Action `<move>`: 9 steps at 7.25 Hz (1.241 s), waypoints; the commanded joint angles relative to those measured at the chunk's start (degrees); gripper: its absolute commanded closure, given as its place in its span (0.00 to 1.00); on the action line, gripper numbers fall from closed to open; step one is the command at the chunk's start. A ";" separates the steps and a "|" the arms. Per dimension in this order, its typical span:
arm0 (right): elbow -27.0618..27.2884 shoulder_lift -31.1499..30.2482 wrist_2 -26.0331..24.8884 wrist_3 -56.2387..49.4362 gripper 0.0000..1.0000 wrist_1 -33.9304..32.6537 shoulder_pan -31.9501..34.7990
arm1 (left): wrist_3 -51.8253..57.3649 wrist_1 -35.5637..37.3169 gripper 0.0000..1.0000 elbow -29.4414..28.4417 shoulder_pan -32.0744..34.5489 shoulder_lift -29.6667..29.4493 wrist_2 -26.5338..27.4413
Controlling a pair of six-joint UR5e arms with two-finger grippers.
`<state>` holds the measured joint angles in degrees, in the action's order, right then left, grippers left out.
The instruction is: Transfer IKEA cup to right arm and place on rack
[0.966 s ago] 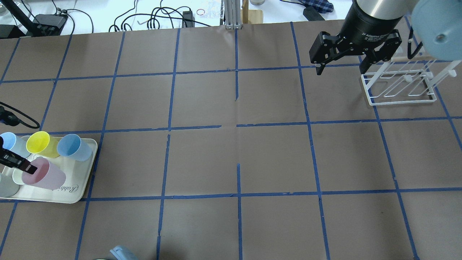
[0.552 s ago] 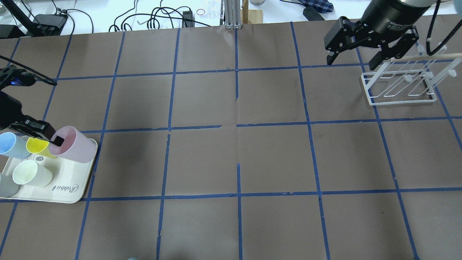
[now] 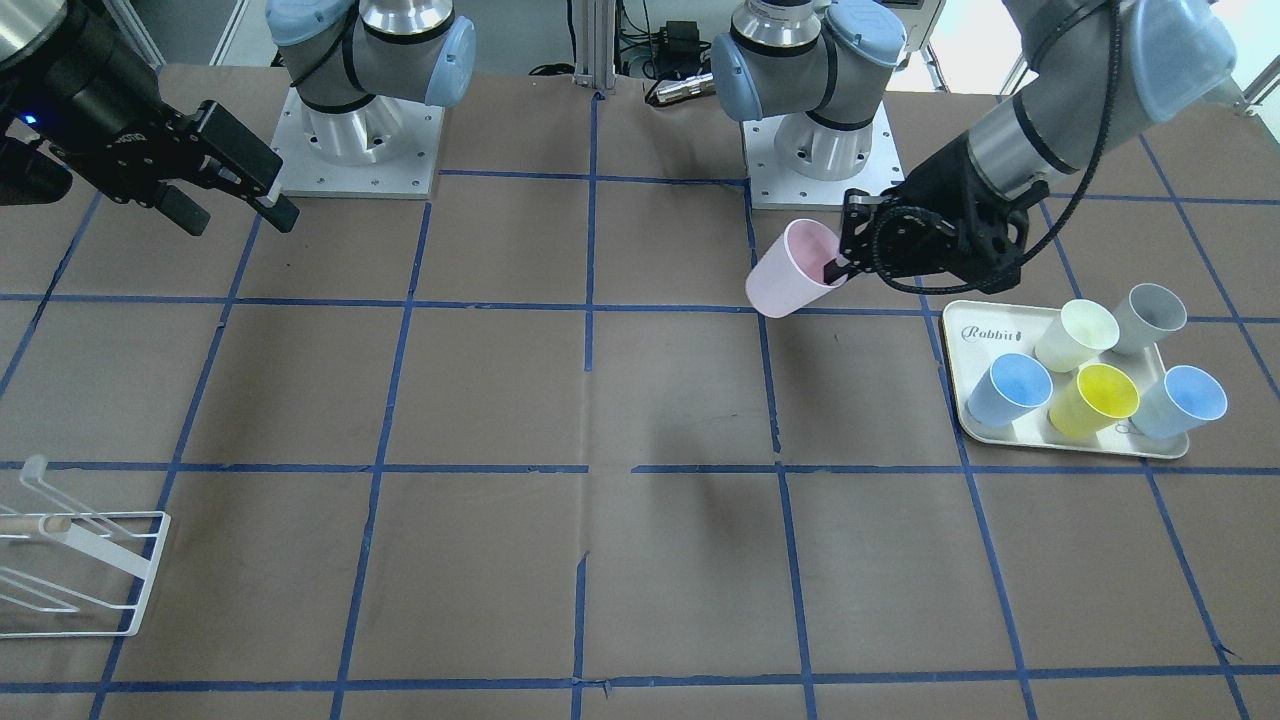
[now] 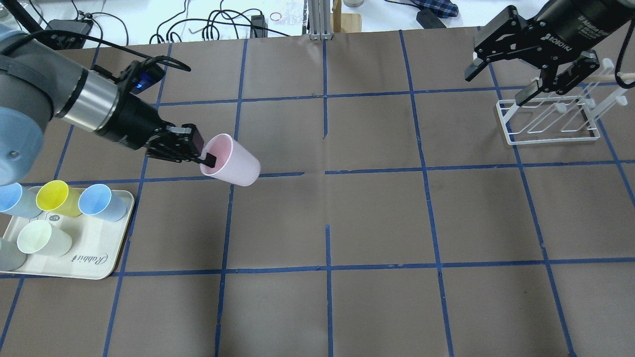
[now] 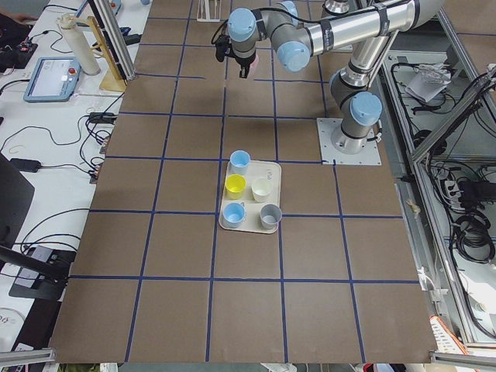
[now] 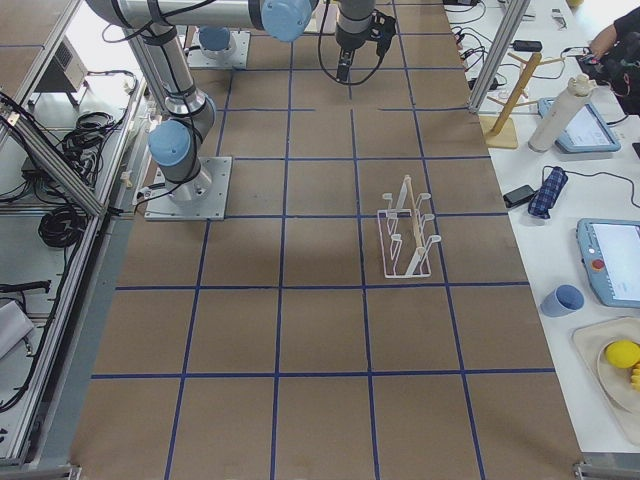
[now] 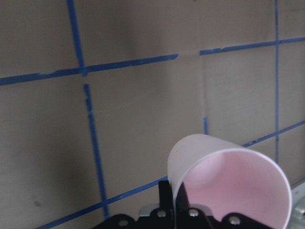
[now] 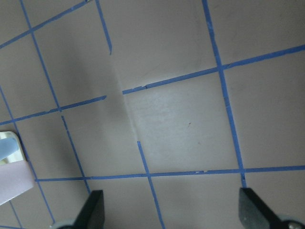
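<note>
My left gripper [image 4: 207, 159] pinches the rim of the pink cup [image 4: 233, 161], one finger inside, holding it tilted in the air, clear of the tray [image 4: 106, 263] toward the table's middle. My right gripper [image 4: 495, 88] hangs wide open, far from the tray, on the rack's [image 4: 550, 140] side

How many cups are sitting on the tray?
5, all on the cream tray: one light blue cup, a yellow cup and another light blue cup in one row; a pale cream cup and a grey cup in the other row. None seems hidden.
</note>
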<state>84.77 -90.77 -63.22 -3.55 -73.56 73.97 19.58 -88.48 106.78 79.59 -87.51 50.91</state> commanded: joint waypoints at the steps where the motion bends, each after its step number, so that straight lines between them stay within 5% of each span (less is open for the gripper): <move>1: 0.31 -0.02 9.84 -5.48 0.00 8.40 -5.57 | -5.41 0.59 1.00 2.72 6.77 -1.78 -21.36; 2: 0.39 0.15 13.09 -5.94 0.00 10.26 -6.20 | -5.69 1.03 1.00 4.56 8.81 -2.13 -33.48; 5: 0.57 0.33 22.94 -7.26 0.00 18.34 -8.40 | -5.17 6.44 1.00 10.54 12.68 -5.63 -56.30; 7: 0.57 0.33 27.08 -7.35 0.00 21.78 -9.71 | -5.08 10.06 1.00 10.56 15.49 -8.80 -65.63; 9: 0.66 0.24 31.21 -9.36 0.00 27.83 -11.74 | -5.08 13.05 1.00 10.38 17.43 -11.35 -66.12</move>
<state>85.40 -90.49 -34.66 -11.81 -49.24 63.16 14.49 -77.59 117.22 95.76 -97.14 -14.08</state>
